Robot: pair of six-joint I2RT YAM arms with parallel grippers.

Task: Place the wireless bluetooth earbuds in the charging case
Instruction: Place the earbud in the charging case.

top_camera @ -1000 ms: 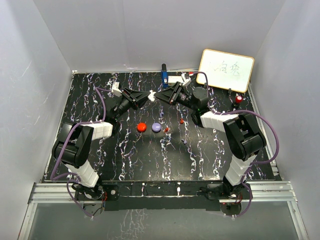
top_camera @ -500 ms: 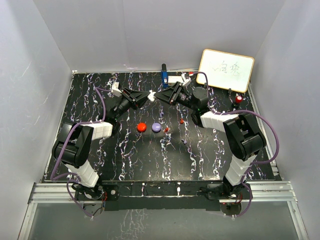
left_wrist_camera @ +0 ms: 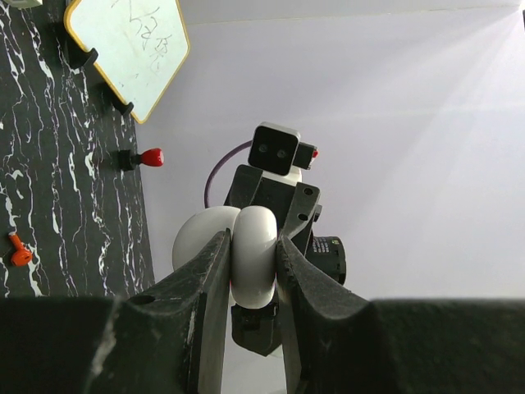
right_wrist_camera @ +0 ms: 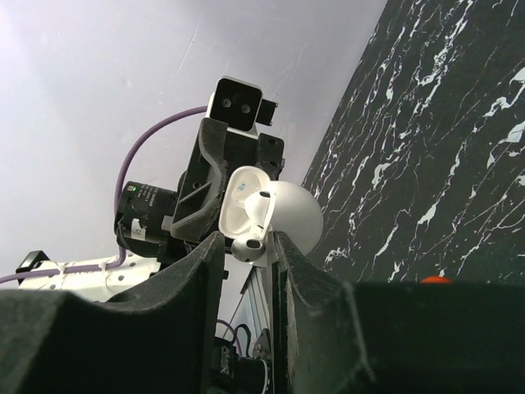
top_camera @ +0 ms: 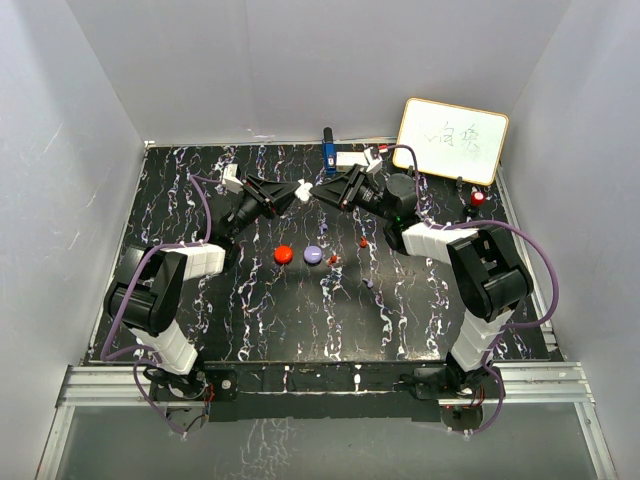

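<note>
The white charging case (left_wrist_camera: 254, 254) is held in the air over the back middle of the table, my left gripper (top_camera: 301, 194) shut on it. Seen from the right wrist, the case (right_wrist_camera: 289, 215) has its lid open. A white earbud (right_wrist_camera: 250, 240) sits partly in it, stem inward. My right gripper (right_wrist_camera: 248, 243) faces the case, its jaws slightly parted, with a thin gap on each side of the earbud. Small red earbuds (top_camera: 363, 242) (top_camera: 333, 259) and a tiny purple one (top_camera: 370, 283) lie on the table.
A red puck (top_camera: 283, 254) and a purple puck (top_camera: 313, 254) lie mid-table. The whiteboard (top_camera: 451, 140) leans at the back right, a red-capped object (top_camera: 478, 198) in front of it. A blue item (top_camera: 328, 150) and a white one (top_camera: 350, 158) sit by the back wall.
</note>
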